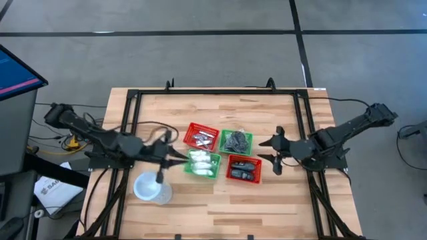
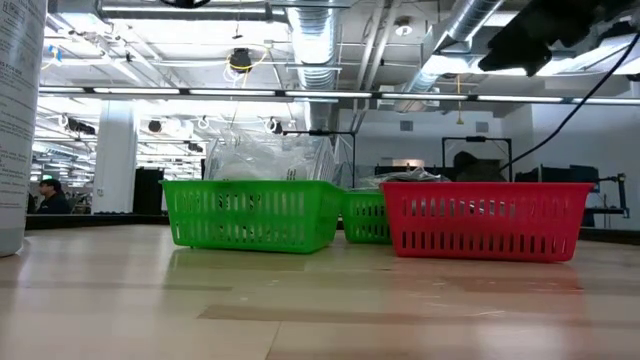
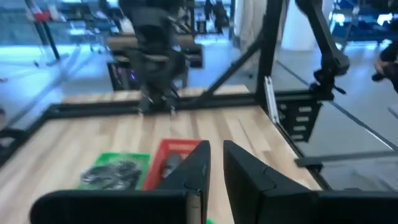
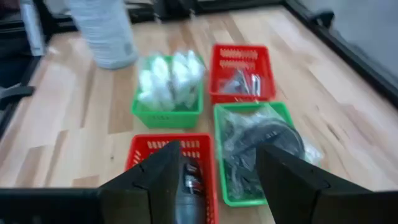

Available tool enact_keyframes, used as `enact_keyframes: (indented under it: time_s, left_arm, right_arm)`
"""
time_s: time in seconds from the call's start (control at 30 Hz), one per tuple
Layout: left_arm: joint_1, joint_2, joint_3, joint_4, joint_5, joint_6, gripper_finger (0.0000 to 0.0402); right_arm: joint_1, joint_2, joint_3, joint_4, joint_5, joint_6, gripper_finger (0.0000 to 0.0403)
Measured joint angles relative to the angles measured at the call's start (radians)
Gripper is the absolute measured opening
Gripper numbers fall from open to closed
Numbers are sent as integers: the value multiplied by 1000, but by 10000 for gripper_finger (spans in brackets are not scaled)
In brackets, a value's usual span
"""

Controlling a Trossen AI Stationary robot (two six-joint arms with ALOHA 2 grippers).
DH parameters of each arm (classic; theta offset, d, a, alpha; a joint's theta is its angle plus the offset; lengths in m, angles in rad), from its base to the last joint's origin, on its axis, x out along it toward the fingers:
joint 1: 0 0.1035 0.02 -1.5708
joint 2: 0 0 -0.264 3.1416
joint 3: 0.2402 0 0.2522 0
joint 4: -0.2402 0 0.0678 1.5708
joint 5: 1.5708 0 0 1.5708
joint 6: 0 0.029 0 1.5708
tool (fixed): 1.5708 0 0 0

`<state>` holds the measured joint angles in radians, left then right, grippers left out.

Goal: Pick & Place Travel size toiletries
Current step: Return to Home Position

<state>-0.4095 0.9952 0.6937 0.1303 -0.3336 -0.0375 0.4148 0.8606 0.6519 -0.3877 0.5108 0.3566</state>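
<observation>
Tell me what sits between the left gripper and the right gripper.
High view: between the left gripper and right gripper sits a block of four filled baskets, two red, two green.

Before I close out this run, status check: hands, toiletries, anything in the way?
Right hand open, empty, beside baskets. Left hand empty, opposite side. Toiletries all in baskets. White cup left side, clear of baskets.
</observation>
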Motion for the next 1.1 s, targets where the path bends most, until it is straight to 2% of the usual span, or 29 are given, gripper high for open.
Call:
enact_keyframes:
  time_s: [0.23,0.43,0.53,0.63,0.8,0.97,1.1]
  left_arm:
    - [65,-211,-143,29,-3,49,37]
    - [126,-280,-207,34,-4,127,37]
    - [162,-290,-222,45,-4,119,37]
    - [209,-293,-234,62,14,127,37]
    - [332,-293,-234,70,198,108,37]
    - [420,-293,-234,44,276,75,37]
    - [432,-323,-284,40,290,59,37]
  right_arm:
    - [109,-111,-109,179,123,-112,192]
    - [128,-206,-208,441,101,-327,192]
    - [98,-254,-242,491,61,-372,189]
    - [38,-301,-278,494,-24,-376,185]
    - [-94,-356,-320,501,-135,-379,173]
    - [-177,-384,-369,460,-147,-309,162]
    - [-172,-415,-410,459,-150,-301,155]
